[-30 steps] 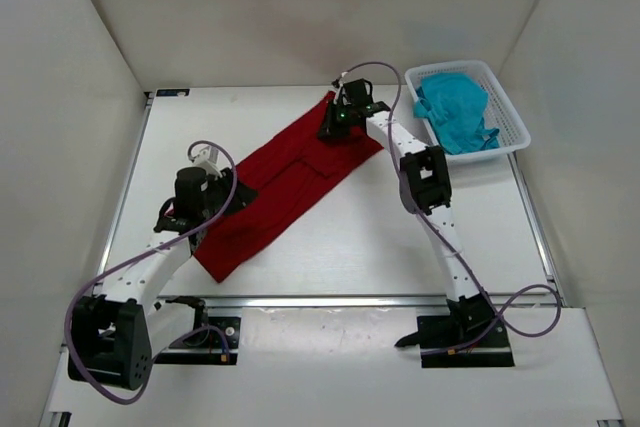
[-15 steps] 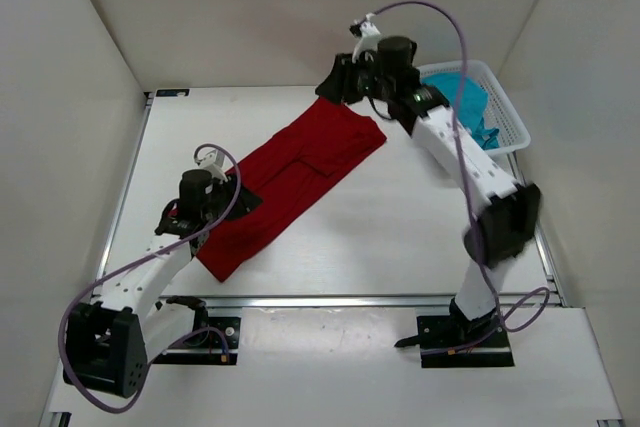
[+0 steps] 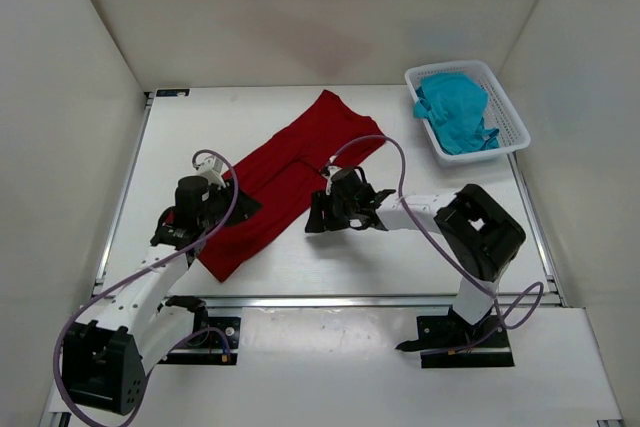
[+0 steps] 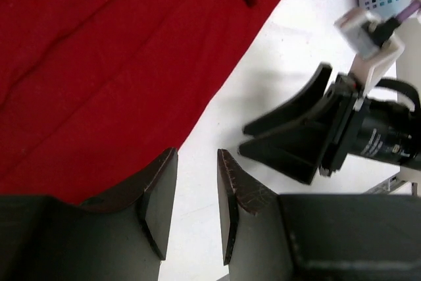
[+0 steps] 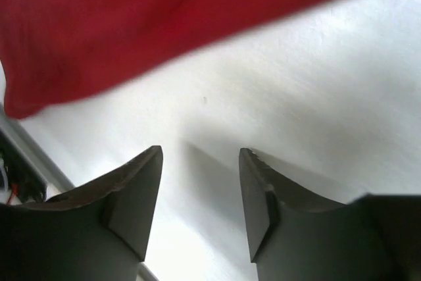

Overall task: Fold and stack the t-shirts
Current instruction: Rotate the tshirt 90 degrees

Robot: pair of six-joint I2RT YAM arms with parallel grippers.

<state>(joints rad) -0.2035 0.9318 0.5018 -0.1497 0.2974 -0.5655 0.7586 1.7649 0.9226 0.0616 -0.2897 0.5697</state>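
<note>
The dark red t-shirt (image 3: 290, 167) lies spread diagonally across the table, and its cloth fills the upper left of the left wrist view (image 4: 112, 64) and the top of the right wrist view (image 5: 164, 24). The teal t-shirt (image 3: 455, 112) is bunched inside the basket. My left gripper (image 3: 243, 201) hovers over the red shirt's lower left part, open, with only white table showing between its fingers (image 4: 196, 154). My right gripper (image 3: 313, 215) sits low beside the shirt's near right edge, open over bare table (image 5: 200, 151), and also shows in the left wrist view (image 4: 296, 139).
The white slotted basket (image 3: 450, 68) stands at the back right corner. White walls enclose the table on three sides. A metal rail (image 3: 330, 299) runs along the table's near edge.
My right arm swung back from the shirt's far end near the basket to its near right edge, and its jaws opened. The left arm has barely moved.
</note>
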